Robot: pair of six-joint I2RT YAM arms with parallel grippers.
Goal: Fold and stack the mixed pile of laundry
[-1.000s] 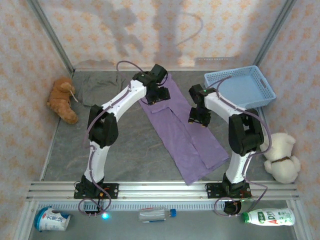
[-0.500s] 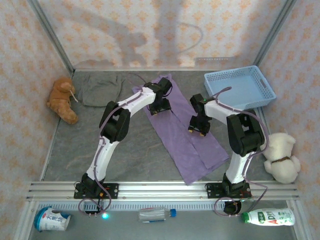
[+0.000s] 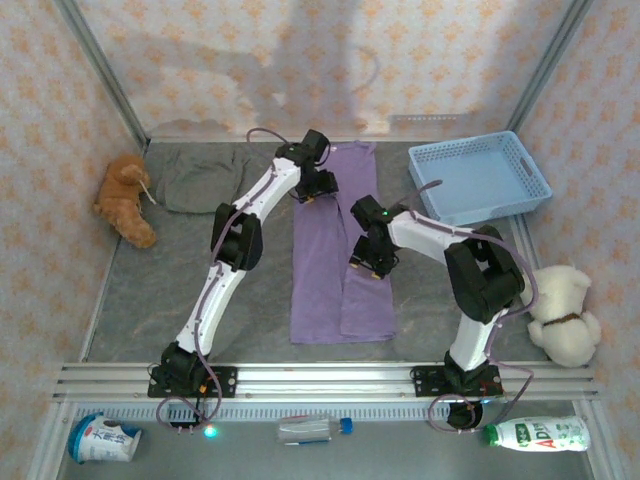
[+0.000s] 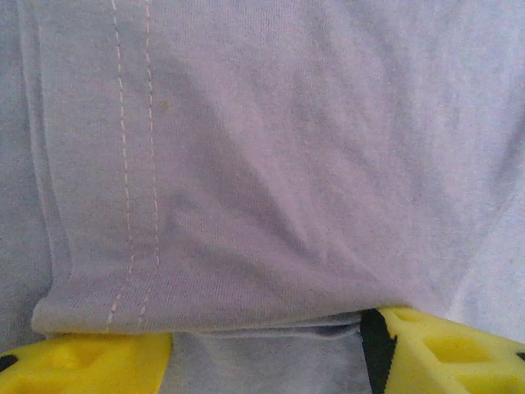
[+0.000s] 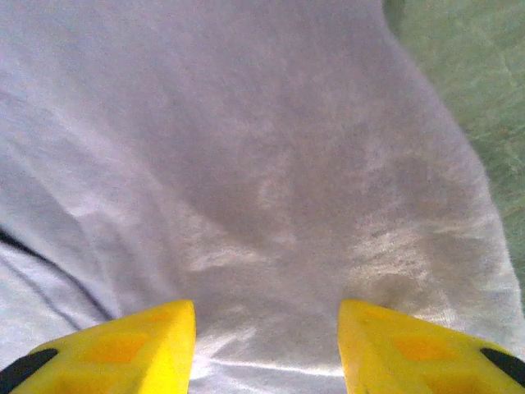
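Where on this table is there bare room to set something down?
Widest bare table is near left, between the orange plush, the left arm and the front rail. A narrower strip lies between the purple shirt and the right arm. The back is crowded: grey garment, left pincer and right pincer on the shirt, blue basket.

Bright, even light from above the near side throws soft grey arm shadows on the patterned back wall, the top view is sharp, and both wrist views show the lavender shirt soft-focused and shaded near the lower edge.
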